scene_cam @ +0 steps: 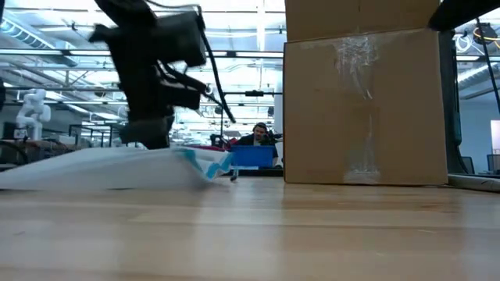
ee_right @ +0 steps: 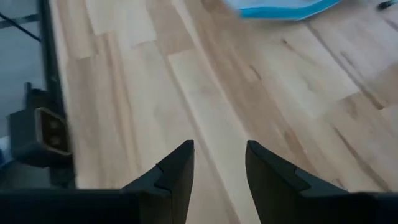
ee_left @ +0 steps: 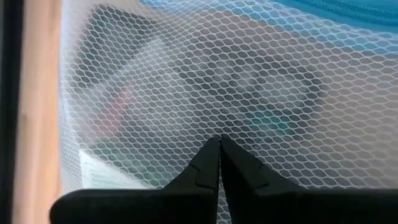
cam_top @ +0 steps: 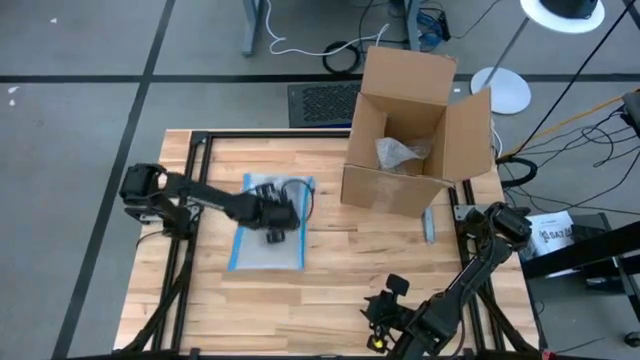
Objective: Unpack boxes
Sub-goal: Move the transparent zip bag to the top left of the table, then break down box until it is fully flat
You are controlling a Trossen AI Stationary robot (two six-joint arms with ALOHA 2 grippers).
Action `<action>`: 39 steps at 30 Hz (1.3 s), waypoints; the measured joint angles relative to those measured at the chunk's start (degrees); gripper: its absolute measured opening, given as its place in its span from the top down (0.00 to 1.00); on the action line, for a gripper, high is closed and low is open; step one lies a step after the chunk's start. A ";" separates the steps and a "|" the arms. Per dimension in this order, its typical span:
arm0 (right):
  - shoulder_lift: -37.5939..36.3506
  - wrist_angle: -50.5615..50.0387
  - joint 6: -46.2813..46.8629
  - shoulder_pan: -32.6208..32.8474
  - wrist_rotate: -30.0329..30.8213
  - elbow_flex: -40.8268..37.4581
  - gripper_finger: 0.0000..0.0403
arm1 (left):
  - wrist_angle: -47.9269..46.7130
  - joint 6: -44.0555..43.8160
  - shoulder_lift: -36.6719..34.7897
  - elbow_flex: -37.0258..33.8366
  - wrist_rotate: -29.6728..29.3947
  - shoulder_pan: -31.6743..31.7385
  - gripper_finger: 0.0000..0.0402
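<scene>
The box [cam_top: 415,130] was seen near the far right corner of the table [cam_top: 330,270], standing upright on the wood. It was a plain brown carton of corrugated cardboard and the largest thing on the table. Its top was open, with one flap raised at the far side and another flap spread out toward the right edge. In the high view, a crumpled piece of clear plastic [cam_top: 400,153] was seen inside it. In the low view, the side of the box facing the camera showed a strip of glossy clear tape [scene_cam: 359,101] running down its middle, and the bottom of the box lay flat on the table. A clear pouch with blue edge [cam_top: 270,235] lay on the table, left of the box and apart from it, nearer to the middle of the table. The left gripper [cam_top: 278,228] was placed over this pouch; in the left wrist view its fingers [ee_left: 205,168] were closed together, tip against tip, against the white mesh surface of the pouch, but whether any of the material was pinched between them could not be told. The right gripper [ee_right: 219,165] was held near the front edge of the table, toward the right corner, above bare wood; its fingers were parted and nothing was held between them.
</scene>
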 joint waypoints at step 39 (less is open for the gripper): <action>-1.60 -34.93 39.24 11.60 -4.90 0.35 0.75 | 14.62 19.73 -13.92 24.84 13.48 0.33 0.95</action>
